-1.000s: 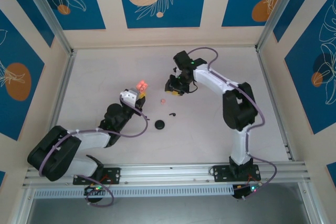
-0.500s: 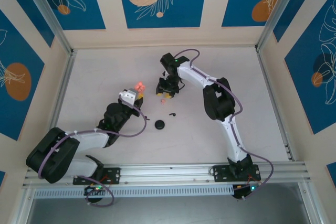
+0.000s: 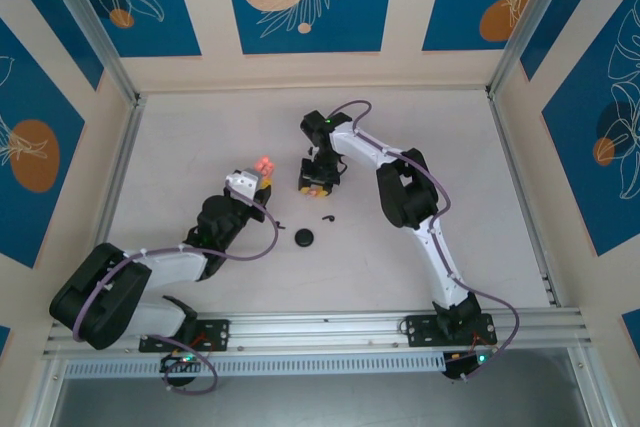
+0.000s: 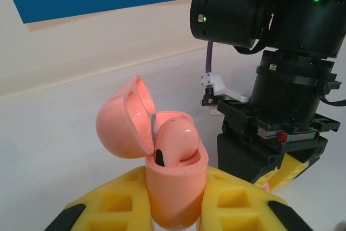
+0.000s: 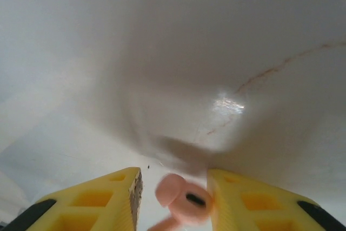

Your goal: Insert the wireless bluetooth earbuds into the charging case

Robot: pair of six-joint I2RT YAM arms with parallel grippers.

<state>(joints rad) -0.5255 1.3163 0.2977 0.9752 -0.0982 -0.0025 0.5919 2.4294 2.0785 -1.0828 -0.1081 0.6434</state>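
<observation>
I've got the left gripper (image 4: 175, 201) clamped on the open pink charging case (image 4: 174, 185), one pink earbud (image 4: 175, 138) seated inside, while the right gripper (image 5: 174, 193) just right of it hangs part-open around the other pink earbud (image 5: 184, 199).

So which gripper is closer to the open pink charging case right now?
Left. The left gripper is shut on the charging case; the right gripper sits beside it, apart.

White table (image 3: 470, 197), black earbud (image 3: 328, 217), round black disc (image 3: 304, 237)
</observation>
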